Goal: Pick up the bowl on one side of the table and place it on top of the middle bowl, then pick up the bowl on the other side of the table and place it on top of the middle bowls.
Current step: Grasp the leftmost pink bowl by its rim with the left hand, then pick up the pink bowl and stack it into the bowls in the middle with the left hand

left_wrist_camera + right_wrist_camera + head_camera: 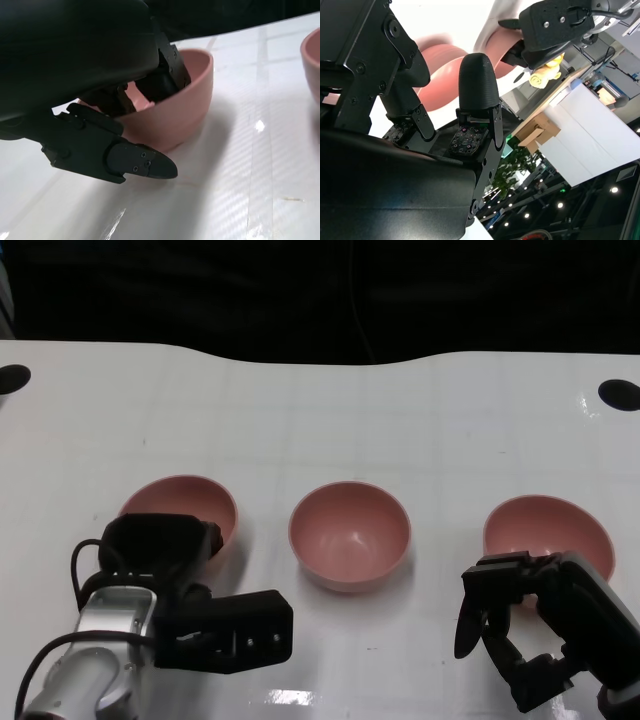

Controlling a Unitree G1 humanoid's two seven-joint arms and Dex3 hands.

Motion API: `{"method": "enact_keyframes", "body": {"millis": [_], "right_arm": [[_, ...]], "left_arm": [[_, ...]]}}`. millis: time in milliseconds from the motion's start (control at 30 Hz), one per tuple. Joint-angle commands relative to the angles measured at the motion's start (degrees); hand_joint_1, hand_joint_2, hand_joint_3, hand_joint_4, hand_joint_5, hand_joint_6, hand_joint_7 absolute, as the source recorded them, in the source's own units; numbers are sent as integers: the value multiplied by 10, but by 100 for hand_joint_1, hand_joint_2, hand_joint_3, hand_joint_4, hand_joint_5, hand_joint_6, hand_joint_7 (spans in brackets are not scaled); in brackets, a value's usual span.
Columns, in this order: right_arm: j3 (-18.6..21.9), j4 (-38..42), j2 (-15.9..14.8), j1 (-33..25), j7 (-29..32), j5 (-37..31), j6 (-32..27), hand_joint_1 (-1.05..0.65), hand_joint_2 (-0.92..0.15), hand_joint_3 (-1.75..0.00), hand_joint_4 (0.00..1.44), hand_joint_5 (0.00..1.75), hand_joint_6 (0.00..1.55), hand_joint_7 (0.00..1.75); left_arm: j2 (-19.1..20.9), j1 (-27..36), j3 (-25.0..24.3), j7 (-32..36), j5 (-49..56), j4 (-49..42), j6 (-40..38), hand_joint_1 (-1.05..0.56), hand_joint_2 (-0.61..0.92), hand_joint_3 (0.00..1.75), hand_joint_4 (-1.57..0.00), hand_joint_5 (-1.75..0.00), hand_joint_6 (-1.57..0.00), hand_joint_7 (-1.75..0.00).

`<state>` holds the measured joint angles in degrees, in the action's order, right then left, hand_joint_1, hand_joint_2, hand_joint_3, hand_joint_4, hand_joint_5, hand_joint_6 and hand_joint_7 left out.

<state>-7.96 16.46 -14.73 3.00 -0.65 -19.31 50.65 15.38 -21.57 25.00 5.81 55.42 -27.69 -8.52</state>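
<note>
Three round pink plastic bowls stand in a row on the white table (420,420), all upright and well apart from one another. The left pink bowl (190,502) is at the robot's left, the middle pink bowl (350,533) in the centre, and the right pink bowl (548,525) at the robot's right. The left hand (190,600) is at the near rim of the left pink bowl: in the left wrist view its upper fingers (165,75) reach over the rim into the bowl's hollow, while its thumb (142,164) lies outside, low beside the bowl's wall, so the rim sits between them. Whether they already press on the wall cannot be told; the bowl stands flat on the table. The right hand (540,625) hovers just before the right pink bowl with its fingers closed and holding nothing. In the right wrist view its fingers (477,85) still stand a little apart, with pink bowls blurred beyond them.
</note>
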Motion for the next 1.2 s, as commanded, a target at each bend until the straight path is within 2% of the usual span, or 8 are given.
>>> {"method": "enact_keyframes", "body": {"millis": [33, 233, 433, 567, 667, 767, 900, 1200], "right_arm": [[3, -8, -6, -4, 1, 2, -1, 31, 0, -173, 102, 170, 98, 129], [2, -5, -5, -3, -1, 6, 1, 33, -1, -172, 102, 170, 98, 128], [3, -8, -5, -4, 2, 1, 0, 34, -1, -171, 102, 171, 99, 128], [3, -8, -5, -4, 2, 0, -1, 35, -1, -171, 102, 171, 99, 127], [2, -8, -5, -5, 1, 0, -1, 35, -1, -171, 102, 170, 99, 127], [1, -8, -5, -5, -1, 2, -2, 36, -2, -171, 102, 169, 99, 126], [1, -6, -5, -5, 1, 0, 1, 36, -2, -170, 102, 170, 99, 126], [-1, -3, -4, -4, 0, 2, 1, 34, -4, -168, 102, 170, 99, 126]], "left_arm": [[15, 6, 0, 50, -18, -16, 31, -25, 92, 21, -75, -158, -122, -15], [31, 10, 2, 93, -6, 36, 40, -25, 89, 5, -74, -174, -79, -119], [39, 11, 3, 110, 10, 111, 48, -26, 92, 17, -77, -175, -92, -87], [46, 8, 4, 116, 5, 134, 82, -23, 91, 12, -79, -175, -75, -141], [45, -3, 2, 130, -15, 147, 137, -27, 91, 11, -80, -175, -96, -89], [38, -9, -2, 134, -33, 146, 173, -23, 84, 27, -82, -175, -89, -118], [34, -27, 4, 112, -62, 141, 221, -23, 59, 76, -83, -175, -95, -107], [2, -71, 35, 87, -86, 68, 297, -23, 58, 82, -86, -175, -84, -146]]}}
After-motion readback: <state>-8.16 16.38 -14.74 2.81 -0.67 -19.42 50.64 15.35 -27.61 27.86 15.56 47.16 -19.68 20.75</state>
